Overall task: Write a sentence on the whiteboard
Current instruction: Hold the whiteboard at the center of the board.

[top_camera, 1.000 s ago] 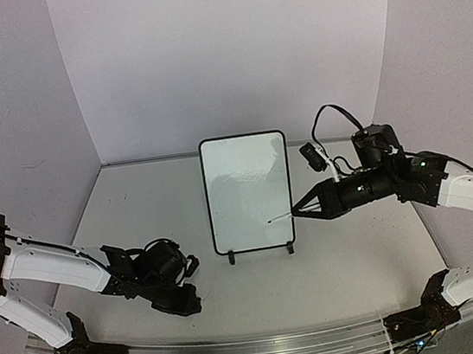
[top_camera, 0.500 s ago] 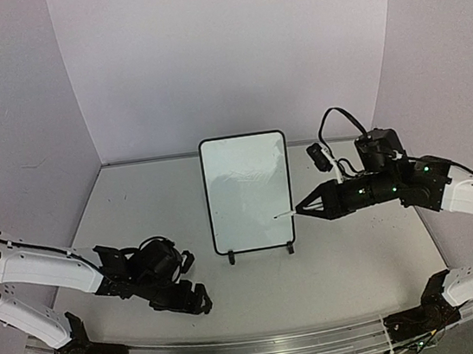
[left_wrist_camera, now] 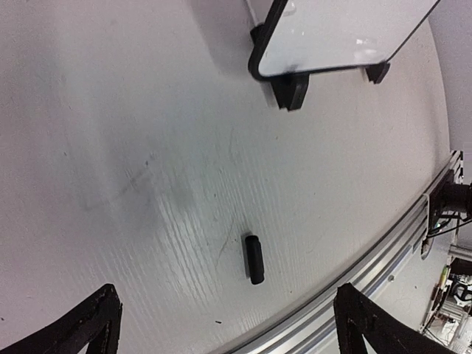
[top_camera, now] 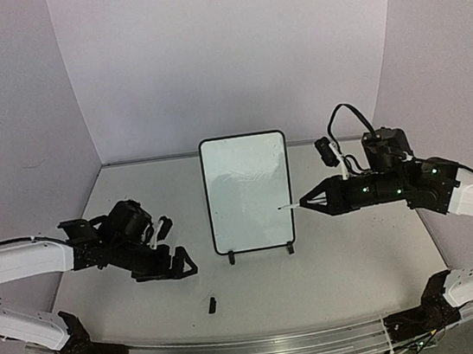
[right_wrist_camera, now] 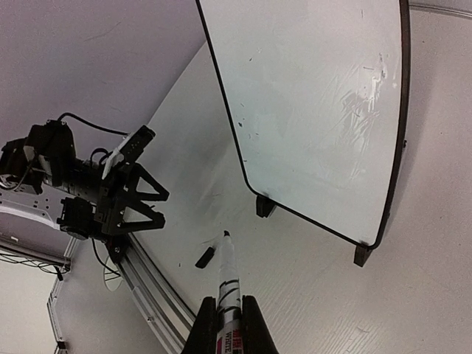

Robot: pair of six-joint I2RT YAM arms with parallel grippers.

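White board [top_camera: 248, 191] stood upright on its feet. My right gripper [top_camera: 303, 205], arm stretched level, pinched a marker [top_camera: 286, 208], tip just beside the board's lower right edge. My left gripper [top_camera: 176, 248] hovered low, left of board, jaws spread; cap [top_camera: 211, 304] lay near.

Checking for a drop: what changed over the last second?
The left end effector moved left, away from the near edge, open; a small black cap now lies on the table. The right end effector, gripping the marker, edged right. The whiteboard stayed put, blank.

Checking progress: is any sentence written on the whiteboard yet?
No, the whiteboard carries no lettering anywhere on its face in the right wrist view.
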